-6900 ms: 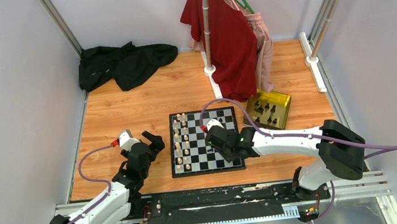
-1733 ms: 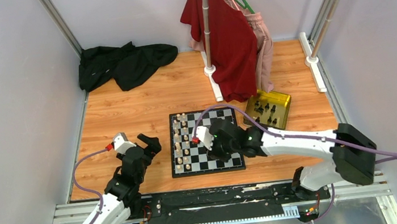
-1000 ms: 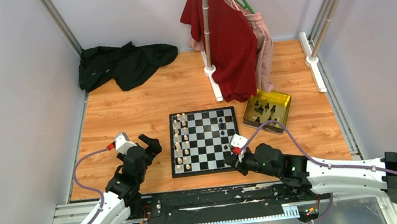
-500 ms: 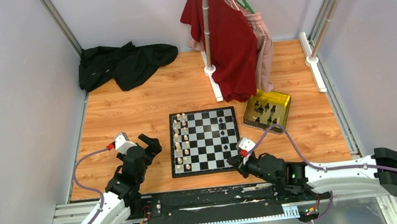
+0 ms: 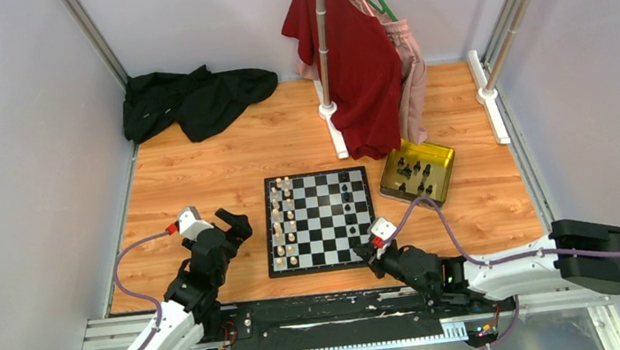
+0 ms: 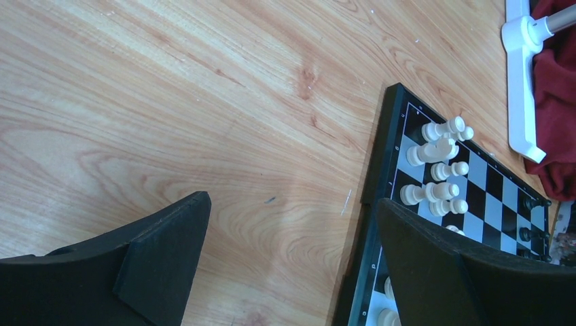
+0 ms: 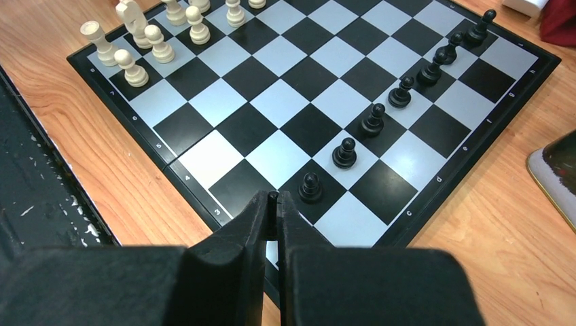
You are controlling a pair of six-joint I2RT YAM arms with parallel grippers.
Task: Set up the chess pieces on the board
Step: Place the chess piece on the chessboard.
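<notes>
Right gripper slid back to the lower middle, fingers pressed together; left gripper gapes wide beside the board.

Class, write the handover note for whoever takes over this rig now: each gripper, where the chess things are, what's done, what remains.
Left gripper: open, empty, over the wooden table left of the board.
Right gripper: shut, a black pawn held in it, low at the board's near right corner.
Done: white pieces fill two columns on the board's left; a line of black pawns stands one column in from the right edge.
To do: the right edge column is bare; remaining black pieces sit in the gold tray, right of the board.
</notes>
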